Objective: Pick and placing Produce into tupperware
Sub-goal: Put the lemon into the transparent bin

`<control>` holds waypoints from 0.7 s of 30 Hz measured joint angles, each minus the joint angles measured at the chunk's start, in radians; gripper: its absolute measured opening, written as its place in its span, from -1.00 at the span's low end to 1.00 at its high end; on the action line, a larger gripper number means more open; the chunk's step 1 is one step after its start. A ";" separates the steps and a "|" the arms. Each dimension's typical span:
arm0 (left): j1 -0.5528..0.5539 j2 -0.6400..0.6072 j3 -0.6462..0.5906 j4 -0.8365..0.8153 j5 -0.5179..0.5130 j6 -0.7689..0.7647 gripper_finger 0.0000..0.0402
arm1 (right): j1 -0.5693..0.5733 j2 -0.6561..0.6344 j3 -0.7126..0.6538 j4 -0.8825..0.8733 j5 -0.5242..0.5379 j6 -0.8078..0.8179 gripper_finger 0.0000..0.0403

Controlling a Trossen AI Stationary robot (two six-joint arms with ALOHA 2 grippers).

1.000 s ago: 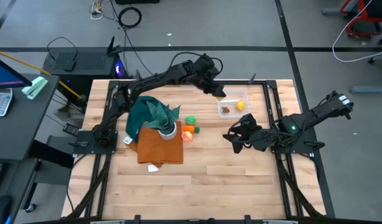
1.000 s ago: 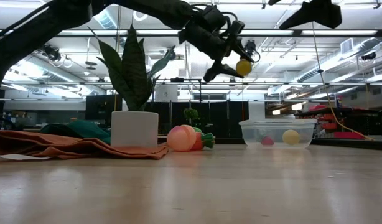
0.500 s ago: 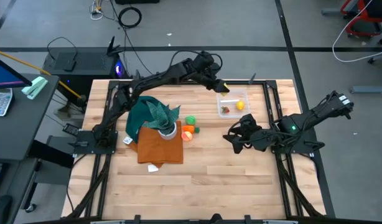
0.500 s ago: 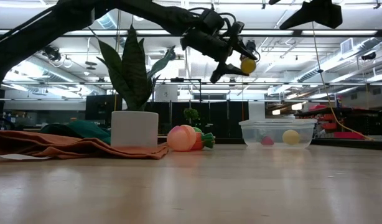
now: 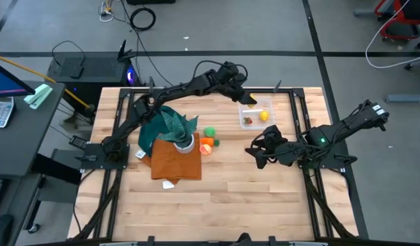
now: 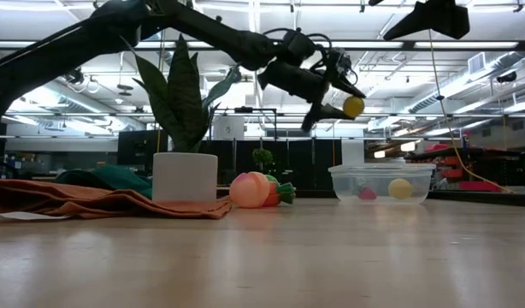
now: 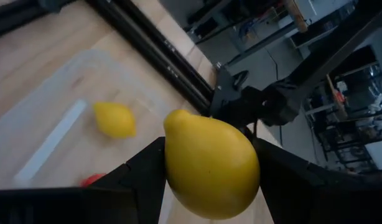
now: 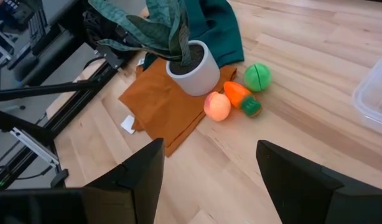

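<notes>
The left claw [image 6: 346, 101] is hanging in the air over the far side of the bench [image 5: 237, 184], right above the tub's [image 5: 256, 114] edge, and it's gripping a yellow lemon-shaped fruit [image 7: 210, 164]. From the left wrist view the fruit is sitting squeezed between the two fingers [image 7: 144, 180], filling most of the gap. In the low view the same fruit [image 6: 354, 106] is showing well above the tub [image 6: 382, 182], not touching it.

The tub is sitting near the far right corner of the bench. Inside it there's a second yellow piece [image 5: 264, 116] and a red piece [image 5: 247, 121] lying on the bottom, apart from each other.

The rest of the produce is waiting near the middle of the bench, just beside the white pot [image 8: 194, 67] with the plant [image 6: 184, 90]: a green ball [image 8: 258, 75], a carrot [image 8: 241, 98] and a peach [image 8: 217, 106]. The peach and the carrot are touching, with the green ball near them. The pot is standing on an orange cloth [image 5: 174, 160], with a green cloth [image 5: 154, 126] bunched up behind it.

The right claw [image 5: 259, 152] is parked high by the right edge of the bench, fingers spread wide with nothing between them, pointing toward the pot.
</notes>
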 joint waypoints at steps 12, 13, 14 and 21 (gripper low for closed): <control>-0.006 0.035 0.000 0.007 -0.043 0.173 0.09 | 0.000 0.000 0.000 0.000 0.003 -0.010 0.09; -0.006 0.042 0.000 0.011 -0.047 0.193 0.09 | 0.000 0.000 0.000 0.000 0.003 -0.005 0.09; -0.006 0.047 0.001 0.022 -0.054 0.209 0.09 | 0.000 0.000 0.000 0.001 0.003 -0.002 0.09; -0.012 0.051 0.000 0.010 -0.099 0.375 0.09 | 0.000 0.000 0.000 0.011 0.003 0.002 0.09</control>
